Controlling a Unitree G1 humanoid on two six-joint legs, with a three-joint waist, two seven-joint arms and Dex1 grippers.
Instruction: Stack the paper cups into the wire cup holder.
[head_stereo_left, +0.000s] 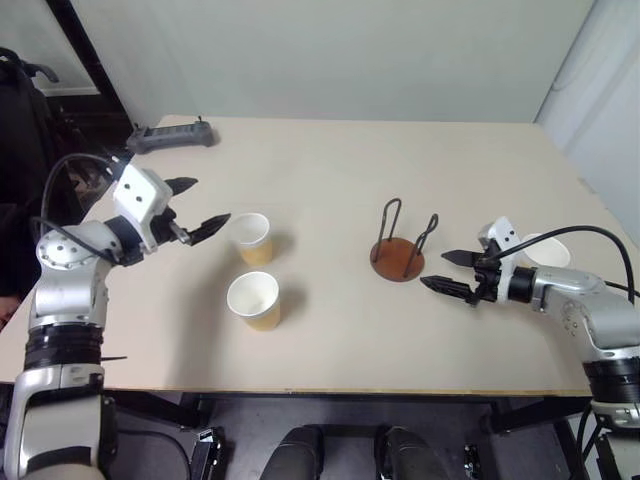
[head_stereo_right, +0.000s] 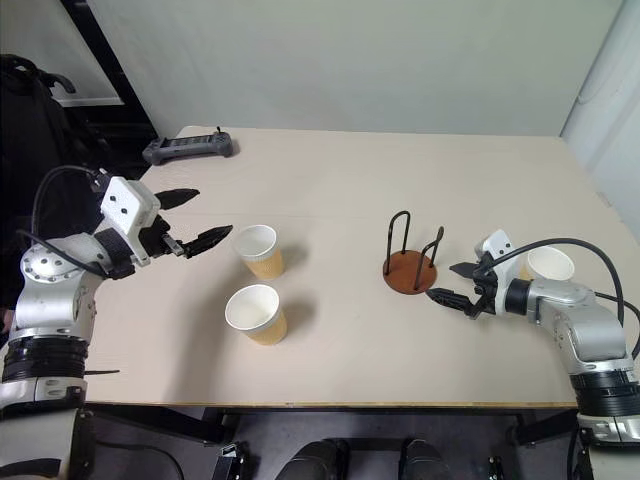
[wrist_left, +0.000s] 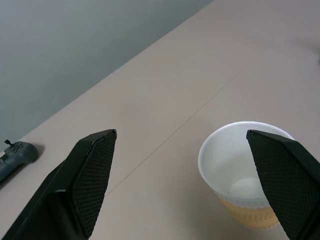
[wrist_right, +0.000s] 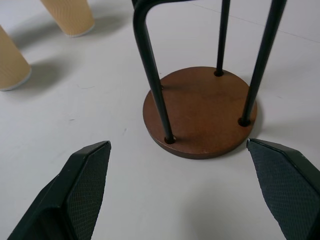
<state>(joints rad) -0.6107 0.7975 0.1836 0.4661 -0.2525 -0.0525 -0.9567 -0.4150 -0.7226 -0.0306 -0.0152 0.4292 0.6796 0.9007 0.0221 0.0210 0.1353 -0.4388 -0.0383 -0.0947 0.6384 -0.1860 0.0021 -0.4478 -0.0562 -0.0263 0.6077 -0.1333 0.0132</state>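
Two tan paper cups stand upright left of the table's middle, one farther (head_stereo_left: 250, 238) and one nearer (head_stereo_left: 254, 300). My left gripper (head_stereo_left: 210, 200) is open and level, just left of the farther cup (wrist_left: 242, 175) and not touching it. The wire cup holder (head_stereo_left: 398, 258), a reddish-brown disc with two dark wire loops, stands empty right of centre. My right gripper (head_stereo_left: 433, 269) is open beside the holder's base (wrist_right: 200, 112), a short gap away. A third paper cup (head_stereo_left: 545, 250) stands behind my right wrist.
A grey handheld controller (head_stereo_left: 170, 135) lies at the table's far left corner. The beige table (head_stereo_left: 330, 170) runs wide and bare behind the cups and holder. Its front edge passes close below the nearer cup.
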